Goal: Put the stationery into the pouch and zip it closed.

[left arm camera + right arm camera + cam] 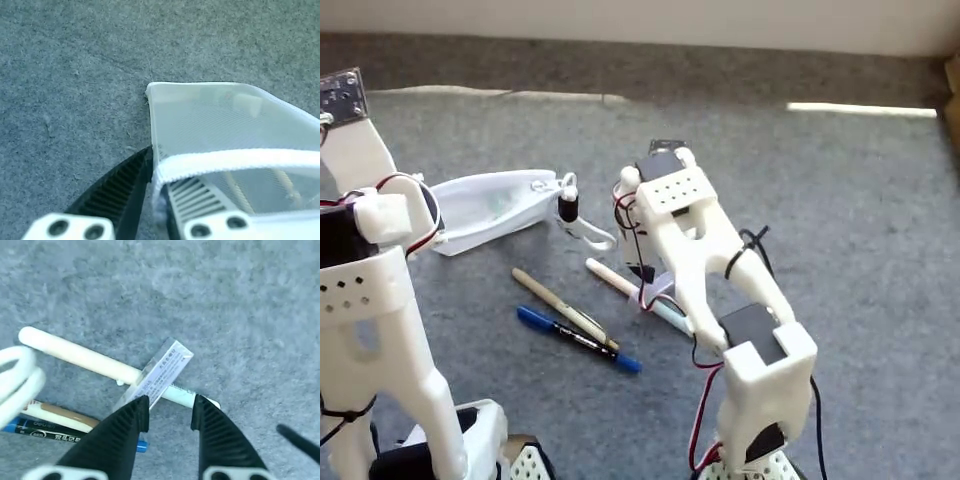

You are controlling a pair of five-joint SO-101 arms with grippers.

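Pinches the white mesh pouch (210,120) by its rim in the left gripper (152,165); holds the right gripper (170,407) with jaws apart over the small labelled box lying across a white pen (85,360), near a blue pen (575,340) and a beige pen (560,308).

Sheer, seemingly mesh-cloth pouch (210,120)

Indoor room: grey carpet (860,220), pale wall (720,20)
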